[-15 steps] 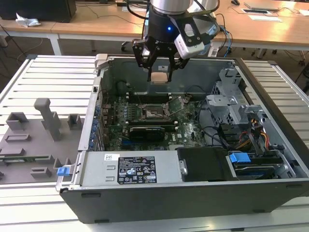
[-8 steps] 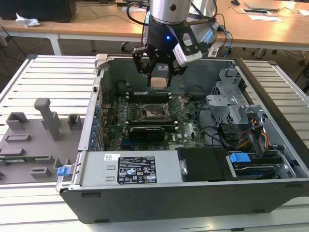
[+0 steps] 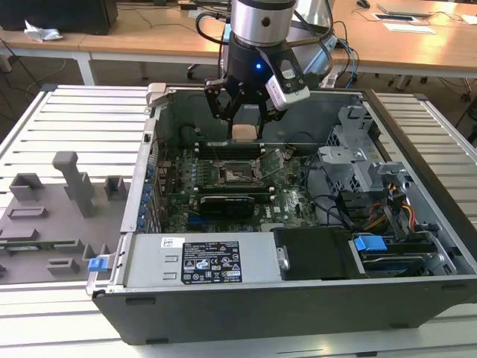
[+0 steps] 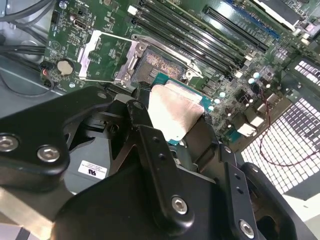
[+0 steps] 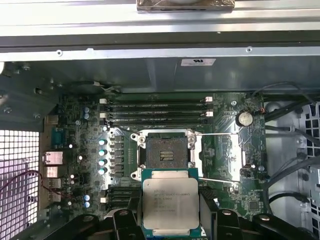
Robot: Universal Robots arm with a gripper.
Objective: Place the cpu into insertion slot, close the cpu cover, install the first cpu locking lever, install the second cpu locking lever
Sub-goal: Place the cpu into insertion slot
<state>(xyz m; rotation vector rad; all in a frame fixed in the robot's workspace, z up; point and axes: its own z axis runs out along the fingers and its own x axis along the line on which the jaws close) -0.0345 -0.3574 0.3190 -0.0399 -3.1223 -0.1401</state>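
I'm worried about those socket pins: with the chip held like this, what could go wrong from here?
1. The cpu, gripped in the hand, is not yet seated in the insertion slot; lowered off-centre or tilted, it might damage the slot.
2. A thin locking lever lies close to the cpu's corner in the first wrist view and could snag it.

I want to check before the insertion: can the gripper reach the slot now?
Probably yes. The slot lies uncovered, the cover is folded open to one side, and the gripper holds the cpu close by; nothing seems to stand between them.
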